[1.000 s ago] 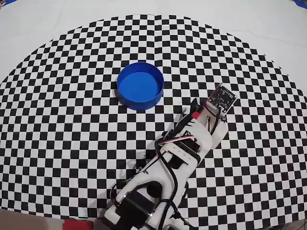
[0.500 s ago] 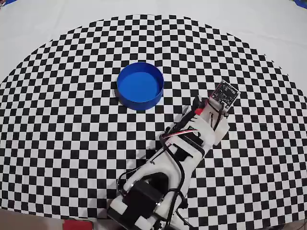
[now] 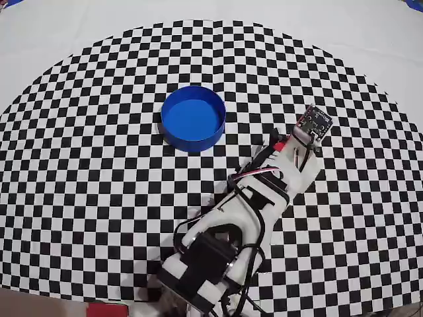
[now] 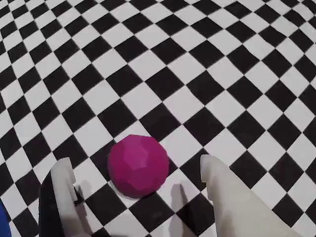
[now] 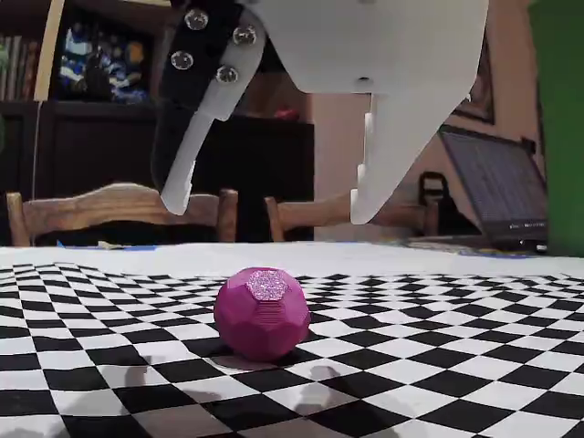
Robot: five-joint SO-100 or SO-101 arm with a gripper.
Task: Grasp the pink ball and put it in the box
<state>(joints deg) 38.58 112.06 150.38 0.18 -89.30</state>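
Your arm (image 3: 251, 211) reached farther out over the checkered desk (image 3: 99, 198); jaws stood apart, hovering above the pink ball (image 5: 262, 312), untouched.

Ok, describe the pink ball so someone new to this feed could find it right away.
Start at the black-and-white checkered mat, then find the open white gripper hanging over it in the fixed view. The pink ball sits on the mat directly below, between the fingertips but untouched. It is the only magenta thing there: a small, matte, faceted sphere, unlike the wide, round blue box across the mat.
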